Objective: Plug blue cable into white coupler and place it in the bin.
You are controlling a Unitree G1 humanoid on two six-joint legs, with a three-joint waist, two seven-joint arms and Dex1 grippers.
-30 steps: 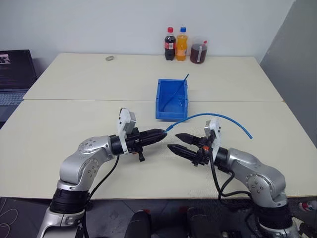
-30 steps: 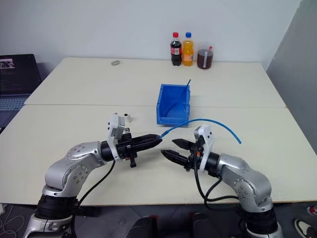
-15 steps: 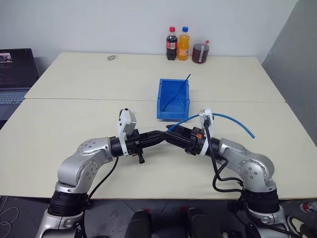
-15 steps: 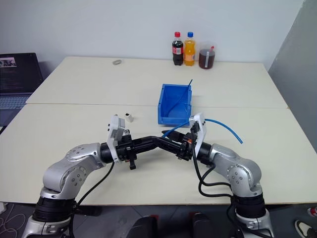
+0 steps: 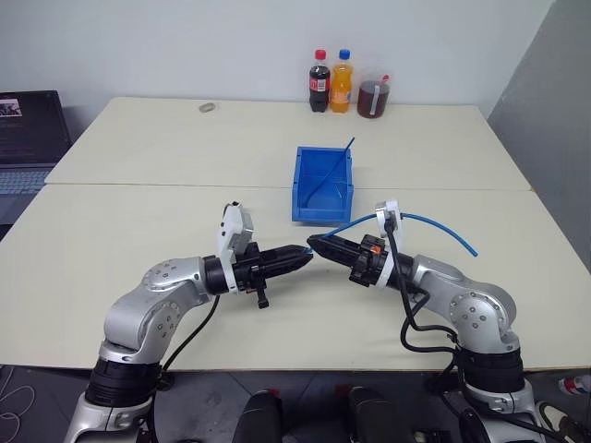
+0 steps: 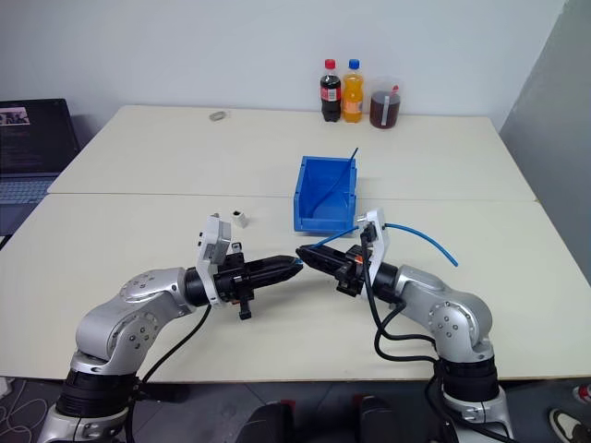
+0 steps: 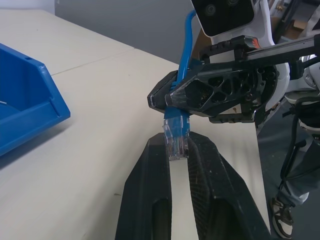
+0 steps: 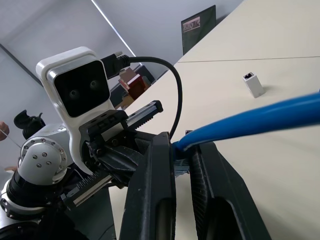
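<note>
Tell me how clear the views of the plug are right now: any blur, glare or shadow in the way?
Left wrist view: the clear plug of the blue cable is sharp between the left gripper fingers, without glare. Right wrist view: the right gripper hides the plug. Head views: even light, soft shadows, plug too small to read.

One blue cable (image 5: 420,220), one white coupler (image 6: 240,219), one bin (image 5: 322,187), two bottles (image 5: 329,81).
</note>
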